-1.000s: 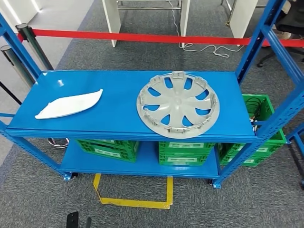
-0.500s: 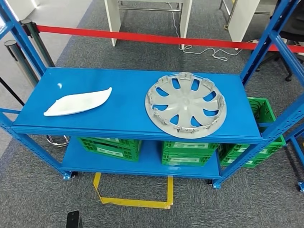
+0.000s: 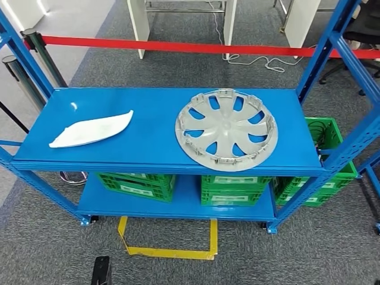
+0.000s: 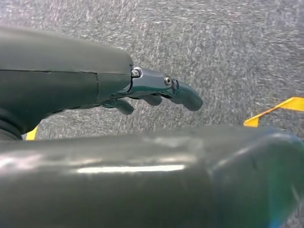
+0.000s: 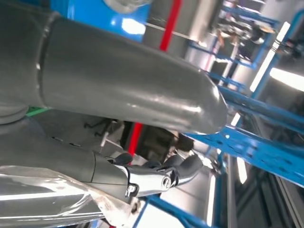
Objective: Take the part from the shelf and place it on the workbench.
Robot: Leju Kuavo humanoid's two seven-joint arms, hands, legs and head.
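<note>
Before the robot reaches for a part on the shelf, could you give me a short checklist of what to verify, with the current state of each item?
1. Parts on the top shelf: the grey wheel cover and the white curved part lie flat and apart: ok.
2. Nothing rests on the wheel cover: ok.
3. Left hand holds nothing, fingers extended: ok.
4. Right hand holds nothing: ok.
5. Which part is meant: cannot tell.
6. Workbench free for placing: cannot tell.

workshop | blue steel shelving [image 3: 165, 155] | green crates [image 3: 233, 190] | red barrier tape [image 3: 179, 46]
</note>
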